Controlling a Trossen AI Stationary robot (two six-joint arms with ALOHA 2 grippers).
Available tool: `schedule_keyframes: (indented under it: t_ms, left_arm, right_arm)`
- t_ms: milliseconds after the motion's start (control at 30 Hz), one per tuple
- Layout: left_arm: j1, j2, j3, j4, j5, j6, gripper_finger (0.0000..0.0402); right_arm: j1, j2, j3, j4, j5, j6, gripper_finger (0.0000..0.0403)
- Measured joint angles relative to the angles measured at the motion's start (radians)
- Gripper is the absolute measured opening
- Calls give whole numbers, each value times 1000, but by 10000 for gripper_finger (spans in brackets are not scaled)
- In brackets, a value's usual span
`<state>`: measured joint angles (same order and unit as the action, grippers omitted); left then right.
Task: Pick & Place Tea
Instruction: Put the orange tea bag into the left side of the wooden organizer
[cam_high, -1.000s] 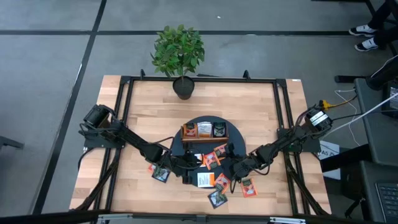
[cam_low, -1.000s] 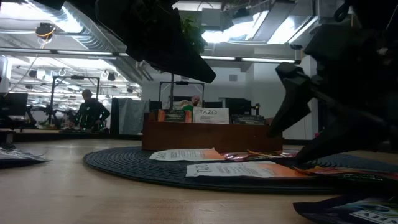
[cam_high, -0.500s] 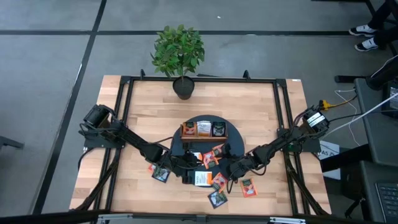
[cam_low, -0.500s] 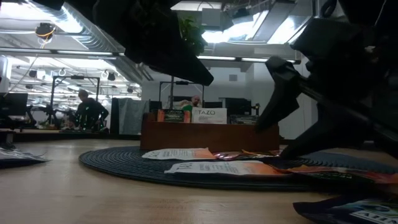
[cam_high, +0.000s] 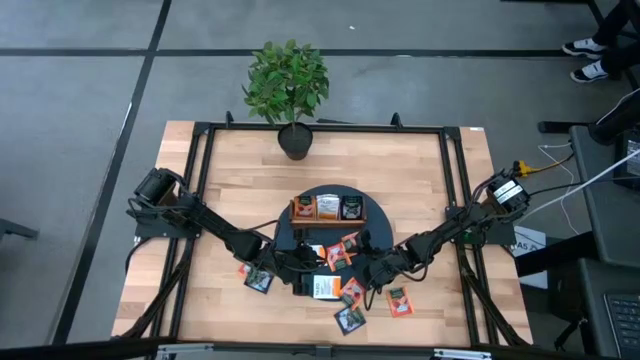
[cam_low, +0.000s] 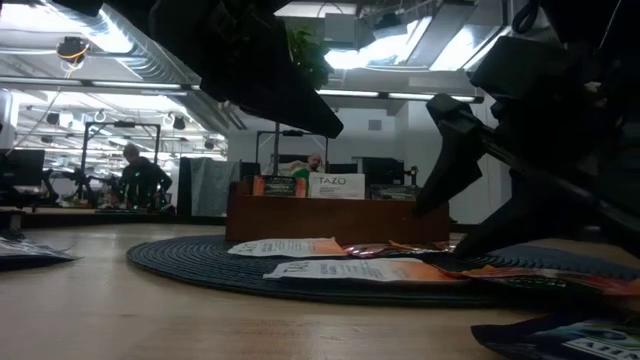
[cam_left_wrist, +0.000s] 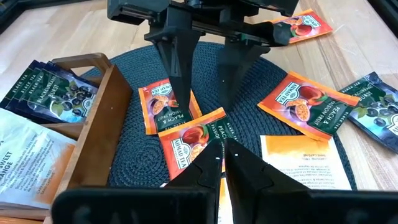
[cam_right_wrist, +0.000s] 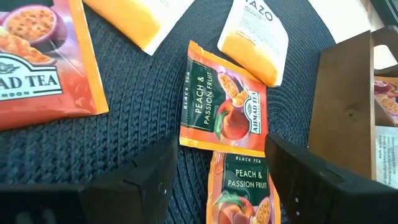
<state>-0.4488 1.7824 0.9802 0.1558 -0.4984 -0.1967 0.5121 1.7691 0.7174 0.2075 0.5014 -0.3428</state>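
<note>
Above the dark round mat (cam_high: 300, 245), the left gripper (cam_left_wrist: 222, 155) hangs pinched shut and empty just beside the scattered sachets. To its right, the right gripper (cam_right_wrist: 217, 171) hangs spread wide, its two fingers straddling an orange peach sachet (cam_right_wrist: 224, 106) lying flat directly ahead, near the wooden tray (cam_right_wrist: 342, 93). The right arm looks nearer for that pick.

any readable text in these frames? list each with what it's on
"PEACH & PASSION FRUIT", "BLACK TEA", "AHMAD TEA": orange sachet between the open right gripper fingers.
"PEACH & PASSION FRUIT": sachet below it.
"TAZO": white-and-yellow sachet.
"TAZO": white sachet in the wooden tray.
"BLACKCURRANT": dark sachets in the tray.
Fine print on the other sachets: too small to read.
</note>
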Motion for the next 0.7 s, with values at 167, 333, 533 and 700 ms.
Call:
schedule_keyframes:
  t_ms: [167,333,533,700]
  left_arm:
    - [0,0,0,0,0,0,17]
    - [0,0,0,0,-1,0,17]
    - [0,0,0,0,-1,0,17]
    - [0,0,0,0,-1,0,17]
  right_arm:
    - [0,0,0,0,2,0,229]
    - [-7,0,0,0,2,0,227]
    - [-19,0,0,5,5,-7,229]
    - [-19,0,0,24,6,-40,229]
